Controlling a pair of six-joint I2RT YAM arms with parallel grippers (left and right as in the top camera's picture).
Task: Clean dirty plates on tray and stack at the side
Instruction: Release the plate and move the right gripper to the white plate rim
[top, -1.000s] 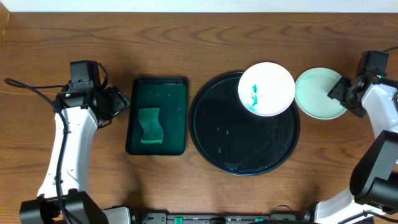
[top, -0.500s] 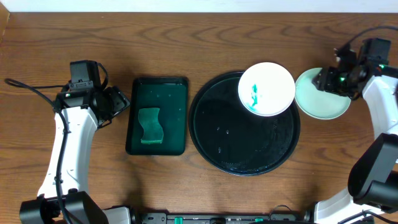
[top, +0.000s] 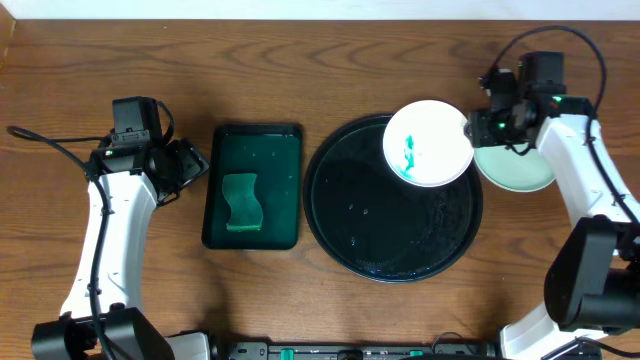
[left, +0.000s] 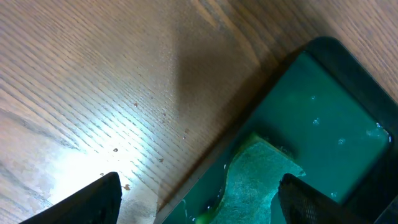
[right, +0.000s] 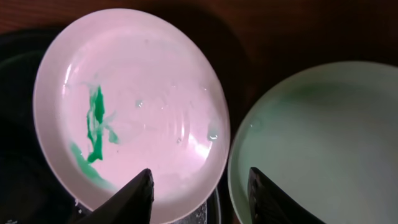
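Right pincer (top: 487, 128), fingers spread and gripping nothing, hangs above the narrow gap between two plate rims. The green-smeared white plate (top: 428, 142) lies just left of it on the black tray's (top: 380, 225) far edge. The mint plate (top: 520, 165) lies just right of it on open bench (top: 400, 50). Left pincer (top: 192, 165), spread wide, hovers over bare wood. To its right, a wavy sponge (top: 240, 200) lies in the green rectangular tray (top: 255, 140).

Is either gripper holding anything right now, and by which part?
Nothing is held. The right gripper hangs open above the rim of the white plate; the left gripper is open and empty.
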